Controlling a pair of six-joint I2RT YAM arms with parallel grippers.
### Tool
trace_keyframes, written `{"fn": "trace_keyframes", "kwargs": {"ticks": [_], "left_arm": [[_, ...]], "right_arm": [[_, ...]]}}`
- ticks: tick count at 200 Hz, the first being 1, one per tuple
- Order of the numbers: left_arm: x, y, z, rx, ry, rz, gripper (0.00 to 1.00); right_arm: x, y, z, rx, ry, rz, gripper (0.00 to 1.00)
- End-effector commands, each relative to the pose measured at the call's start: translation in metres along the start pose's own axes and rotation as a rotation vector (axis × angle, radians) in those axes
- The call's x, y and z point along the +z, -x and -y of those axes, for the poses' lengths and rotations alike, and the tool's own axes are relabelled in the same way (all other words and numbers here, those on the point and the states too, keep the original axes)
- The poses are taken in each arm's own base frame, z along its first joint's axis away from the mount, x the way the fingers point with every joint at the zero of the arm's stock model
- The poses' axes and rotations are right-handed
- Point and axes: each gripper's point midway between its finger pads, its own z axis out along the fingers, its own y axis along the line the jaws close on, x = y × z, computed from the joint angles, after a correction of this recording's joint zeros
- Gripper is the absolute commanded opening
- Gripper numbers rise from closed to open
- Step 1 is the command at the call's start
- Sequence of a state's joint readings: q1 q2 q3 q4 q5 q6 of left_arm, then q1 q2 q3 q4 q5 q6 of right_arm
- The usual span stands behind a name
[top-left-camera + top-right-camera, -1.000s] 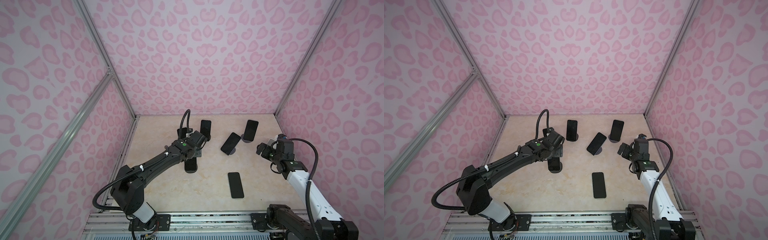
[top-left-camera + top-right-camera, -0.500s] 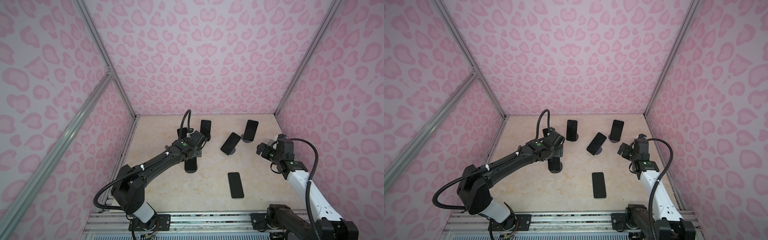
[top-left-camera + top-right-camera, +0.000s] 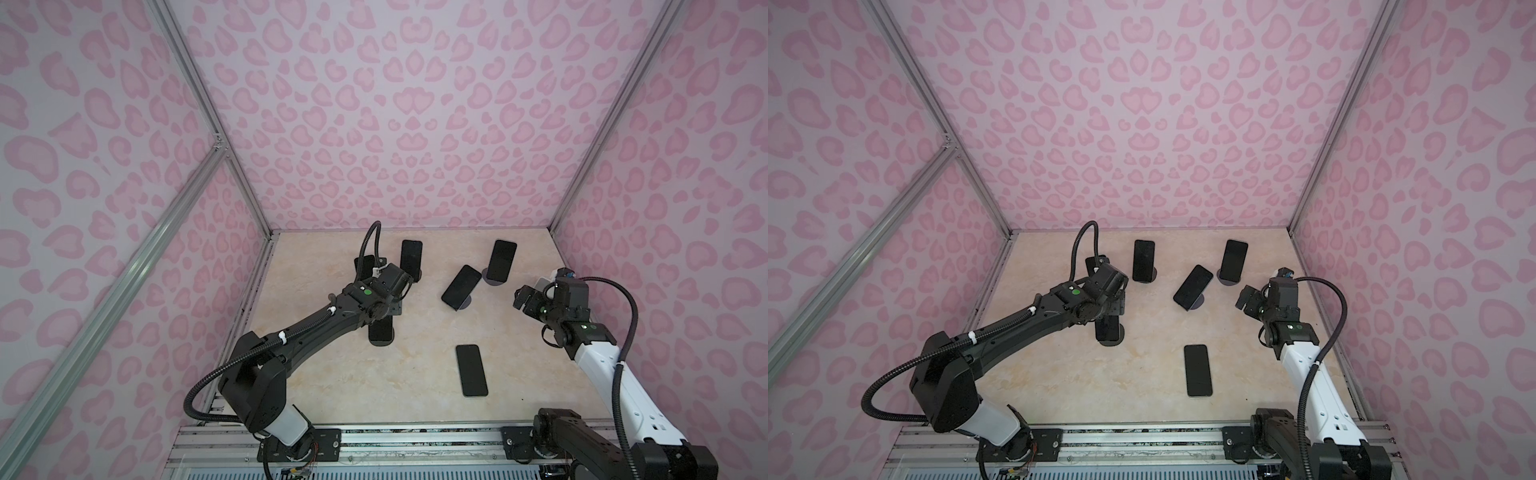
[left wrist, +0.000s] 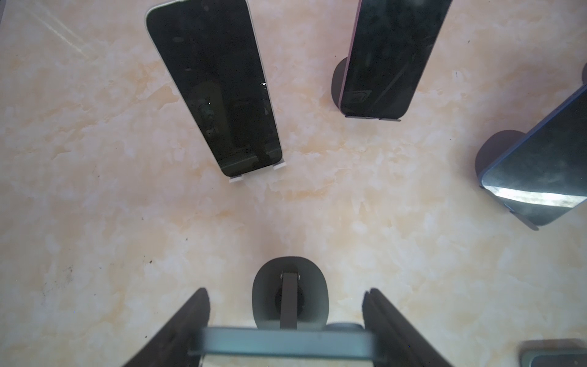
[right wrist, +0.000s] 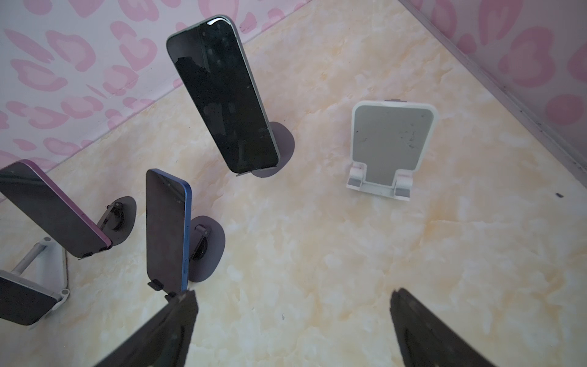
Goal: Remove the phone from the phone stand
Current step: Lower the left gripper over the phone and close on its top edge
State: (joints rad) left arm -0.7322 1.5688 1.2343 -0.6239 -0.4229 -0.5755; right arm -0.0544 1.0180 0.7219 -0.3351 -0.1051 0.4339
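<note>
Item: phone (image 4: 286, 344), one unit, propped on the phone stand (image 4: 265, 298), left of the middle of the worktop (image 3: 332, 386) and about midway between its near and far edges. Appearance: slim slab with a dark glass face. Both top views show only its lower part, below the arm. The left wrist view shows its top edge as a blurred blue-grey band with a straight, flat profile. The colour of its back cannot be told. Support: the phone stand has a dark grey oval base with a narrow hinged arm rising from its centre. Left gripper (image 4: 286, 290): set over the phone's top, jaws fairly wide, with the blue-grey edge spanning the gap and appearing to meet both fingers (image 4: 190, 317). The phone's foot is on the stand. Right gripper (image 5: 292, 292): near the right edge of the worktop, jaws spread wide with nothing between them. Also present: a white-framed phone (image 4: 212, 85) on a white rest toward the far edge, a loose phone (image 3: 471, 370) lying flat toward the near edge, and an unoccupied white stand (image 5: 392, 146) by the right edge.
</note>
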Motion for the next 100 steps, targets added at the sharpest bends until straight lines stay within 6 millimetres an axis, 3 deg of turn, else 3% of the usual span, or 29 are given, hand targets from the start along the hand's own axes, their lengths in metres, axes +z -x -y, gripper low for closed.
{"fn": "trace_keyframes", "kwargs": {"ticks": [1,100], "left_arm": [[-0.006,-0.002,-0.007,0.022,0.013,-0.004,0.68],[-0.022,0.004,-0.003,0.050,-0.023,0.012,0.65]], "right_arm": [[0.000,0.000,0.002,-0.002,-0.010,0.004,0.97],[-0.001,0.001,0.002,-0.001,-0.009,0.008,0.97]]}}
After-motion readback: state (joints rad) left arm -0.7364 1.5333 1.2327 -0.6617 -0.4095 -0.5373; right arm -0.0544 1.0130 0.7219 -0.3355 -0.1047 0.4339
